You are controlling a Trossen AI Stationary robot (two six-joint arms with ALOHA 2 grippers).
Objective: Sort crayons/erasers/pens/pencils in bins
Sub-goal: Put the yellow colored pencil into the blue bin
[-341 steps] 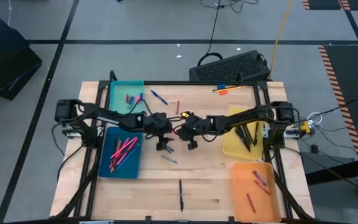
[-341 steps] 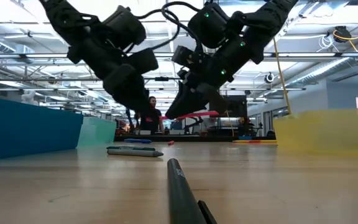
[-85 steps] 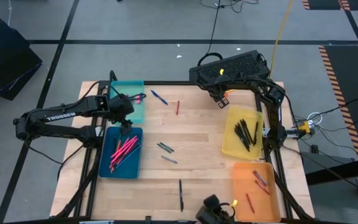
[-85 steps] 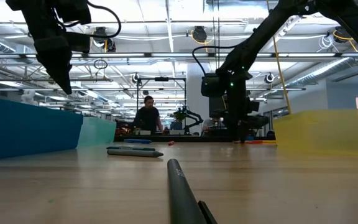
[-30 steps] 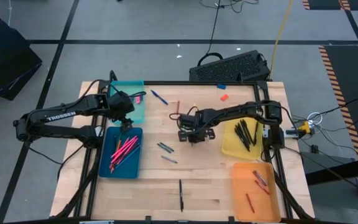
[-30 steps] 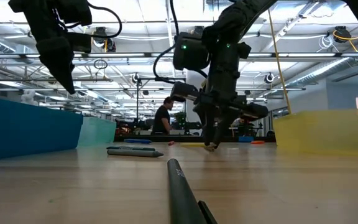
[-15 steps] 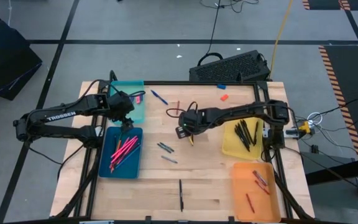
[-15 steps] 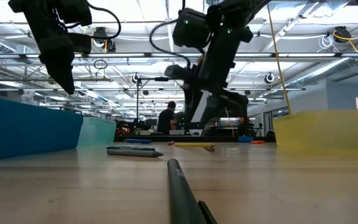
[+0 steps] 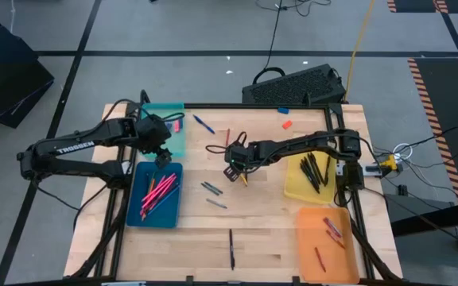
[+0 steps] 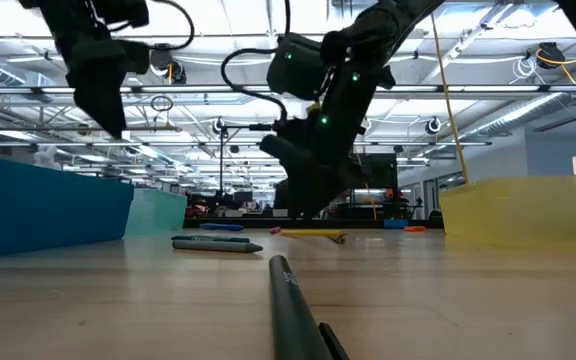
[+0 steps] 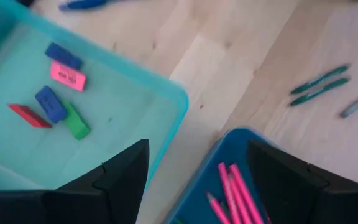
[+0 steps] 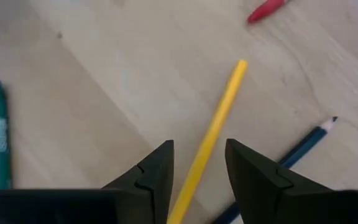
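My right gripper [image 9: 233, 168] [image 12: 199, 149] hangs open over the table's middle, its fingers on either side of a yellow pencil [image 12: 211, 140] [image 9: 243, 179] that lies flat on the wood below them. In the low view the pencil [image 10: 313, 234] rests on the table, clear of the gripper. My left gripper [image 9: 159, 151] [image 11: 197, 155] is open, above the near rim of the teal bin [image 9: 164, 119]. That bin holds several erasers [image 11: 55, 102]. The dark blue bin [image 9: 155, 208] holds pink pencils [image 9: 157, 193].
Green crayons [image 9: 211, 188], a grey stick [image 9: 216, 203], a black pen [image 9: 231, 249], a blue pen [image 9: 203, 124] and a red crayon [image 9: 227, 137] lie loose. A blue pencil [image 12: 306, 143] lies beside the yellow one. The yellow bin [image 9: 293, 187] and orange bin [image 9: 307, 238] stand at the right.
My right gripper has let go of the yellow pencil, which now lies flat on the table's middle. The gripper has risen off the table and shifted a little toward the left edge.
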